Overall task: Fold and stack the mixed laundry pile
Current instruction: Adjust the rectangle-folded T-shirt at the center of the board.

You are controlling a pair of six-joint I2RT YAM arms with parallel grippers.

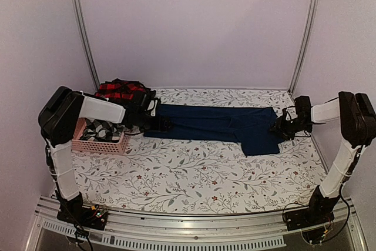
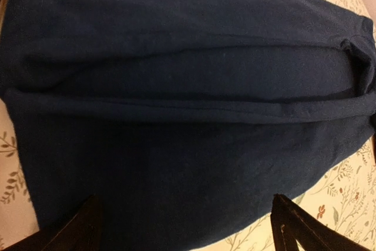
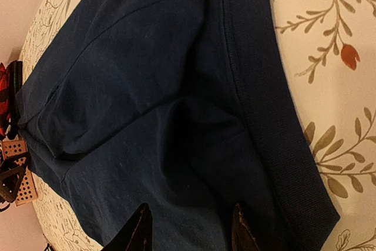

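The navy blue trousers (image 1: pixel 217 123) lie stretched flat across the back of the floral table, legs to the left and waistband (image 3: pixel 264 116) to the right. At the leg end, my left gripper (image 1: pixel 161 124) hovers with its jaws spread wide over the cloth (image 2: pixel 188 116), holding nothing (image 2: pixel 187 213). At the waist end sits my right gripper (image 1: pixel 275 126), jaws apart above a wrinkle of the navy fabric (image 3: pixel 147 86), with no cloth pinched (image 3: pixel 191 227). A red-and-black plaid piece (image 1: pixel 120 91) is heaped at the back left.
A pink slotted basket (image 1: pixel 111 145) stands at the left under my left arm, with a black-and-white checked garment (image 1: pixel 97 129) in it. Metal frame posts (image 1: pixel 82 27) rise at both back corners. The flowered cloth (image 1: pixel 194 174) covers the table's front half.
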